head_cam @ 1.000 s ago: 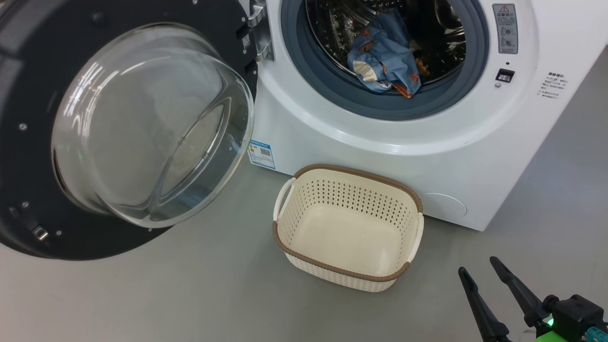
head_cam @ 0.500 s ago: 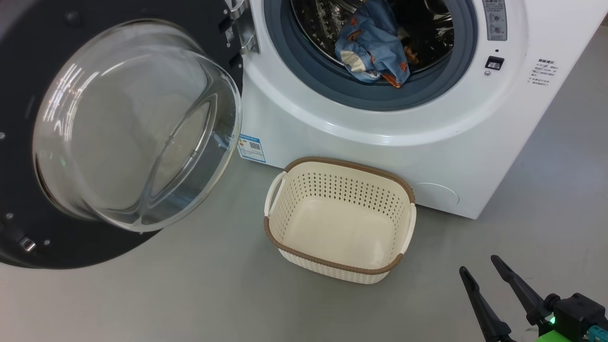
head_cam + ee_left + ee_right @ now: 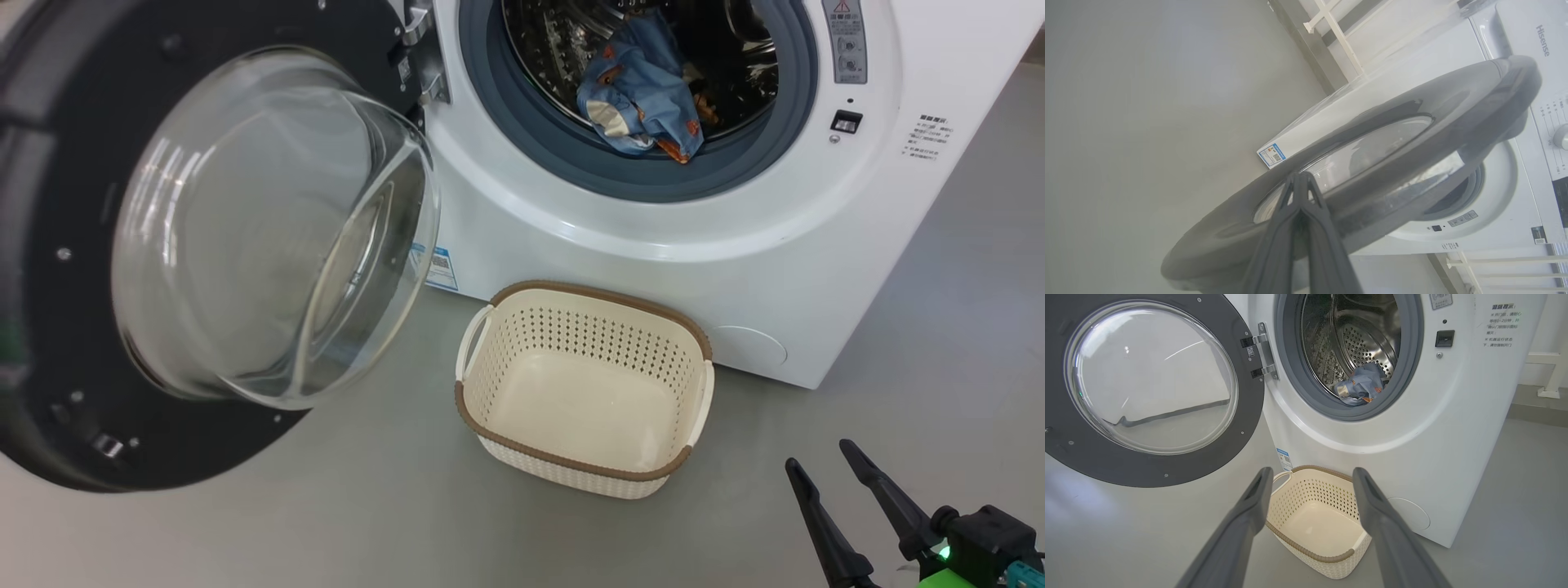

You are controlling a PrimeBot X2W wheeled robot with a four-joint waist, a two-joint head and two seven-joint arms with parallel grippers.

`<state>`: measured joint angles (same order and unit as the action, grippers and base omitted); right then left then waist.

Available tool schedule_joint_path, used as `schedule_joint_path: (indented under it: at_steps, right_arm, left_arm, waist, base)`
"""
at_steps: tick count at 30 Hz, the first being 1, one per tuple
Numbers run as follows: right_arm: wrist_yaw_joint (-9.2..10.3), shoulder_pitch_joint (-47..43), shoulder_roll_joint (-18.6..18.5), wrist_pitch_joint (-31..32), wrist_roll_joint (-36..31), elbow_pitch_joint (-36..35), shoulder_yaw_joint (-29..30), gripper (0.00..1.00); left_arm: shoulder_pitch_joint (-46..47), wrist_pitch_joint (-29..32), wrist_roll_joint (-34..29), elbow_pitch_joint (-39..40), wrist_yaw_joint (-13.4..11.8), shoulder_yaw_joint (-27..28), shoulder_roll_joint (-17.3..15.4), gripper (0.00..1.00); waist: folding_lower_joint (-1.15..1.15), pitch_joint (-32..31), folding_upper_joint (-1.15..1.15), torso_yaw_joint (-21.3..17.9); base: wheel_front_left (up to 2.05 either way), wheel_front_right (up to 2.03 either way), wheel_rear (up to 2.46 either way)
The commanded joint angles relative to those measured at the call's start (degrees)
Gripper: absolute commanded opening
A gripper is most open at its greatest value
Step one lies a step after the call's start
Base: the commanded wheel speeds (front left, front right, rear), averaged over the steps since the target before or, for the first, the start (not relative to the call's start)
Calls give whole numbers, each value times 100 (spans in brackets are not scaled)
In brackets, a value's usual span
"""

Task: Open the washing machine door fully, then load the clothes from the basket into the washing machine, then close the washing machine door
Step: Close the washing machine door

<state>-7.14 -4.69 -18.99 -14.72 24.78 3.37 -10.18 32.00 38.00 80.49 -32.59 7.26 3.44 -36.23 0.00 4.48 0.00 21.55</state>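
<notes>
Left gripper (image 3: 1300, 176) was pinched shut, holding nothing, tips at the outer face of the washing machine door (image 3: 269, 229); actual contact couldn't be confirmed. Right gripper (image 3: 816, 455) hung low over the floor (image 3: 326, 506), fingers spread wide, holding nothing, well apart from everything. Door stood swung out on the hinge side, glass bowl facing the opening. Clothes (image 3: 641, 106) lay in a heap inside the washing machine (image 3: 653, 278), at the drum's front lip just behind the grey gasket (image 3: 653, 184). Basket (image 3: 571, 482) sat on the floor just in front of the machine with no clothes in it. So loading looked done, closing next. Door likely heavy, rigid, glossy and slick, so a flat push on the outer rim far from the hinge beats any pinch; avoid the glass. Clothes soft, light, could get trapped at the gasket. Bowl's swing looked to pass above the basket's left handle, close. Open floor on the right.
</notes>
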Motion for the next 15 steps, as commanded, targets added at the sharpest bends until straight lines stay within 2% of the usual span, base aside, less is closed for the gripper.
schedule_joint_path:
  at_steps: [1,9,15]
  right_arm:
    - [-35,70,-61,-28,-44,-128,-68,100]
    - [-35,7,48,-28,-49,-104,-22,100]
    - [-35,13,99,-28,-44,-103,-14,100]
  left_arm:
    - [-11,213,128,341,23,47,-218,0]
    - [-575,845,670,1733,23,-91,-269,0]
    - [-706,1161,984,2543,23,-239,-128,0]
  waist:
    - [0,-31,0,2]
    - [0,-163,0,0]
    - [0,-190,0,-69]
  base:
    - [0,0,0]
    - [0,0,0]
    - [0,0,0]
